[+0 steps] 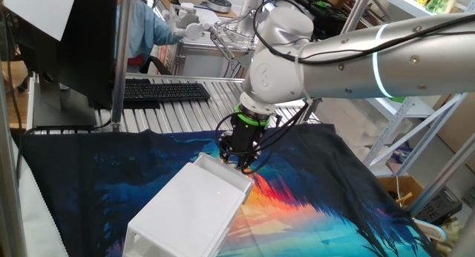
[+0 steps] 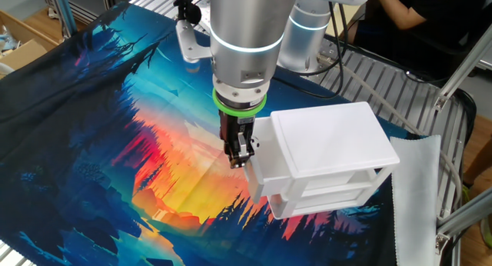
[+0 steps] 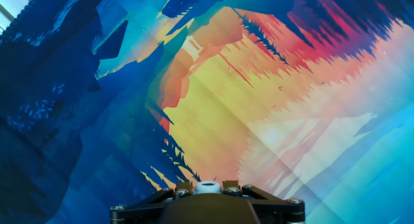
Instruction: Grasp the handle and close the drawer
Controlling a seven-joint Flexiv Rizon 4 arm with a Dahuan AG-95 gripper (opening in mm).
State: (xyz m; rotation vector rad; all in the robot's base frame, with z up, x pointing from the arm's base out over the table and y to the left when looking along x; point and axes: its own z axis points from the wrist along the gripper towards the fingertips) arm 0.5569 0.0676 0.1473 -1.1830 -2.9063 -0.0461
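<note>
A white box-shaped cabinet stands on the colourful cloth. Its white drawer shows at the end facing my gripper and sticks out only a little. My gripper points down right against that drawer front. In the hand view the gripper has its two fingers closed around a small white round handle, with only cloth beyond. In both fixed views the fingers and arm hide the handle.
The cloth covers the table. A black keyboard, a monitor and a seated person are at the back. A metal post stands at back left. A cardboard box sits beside the table.
</note>
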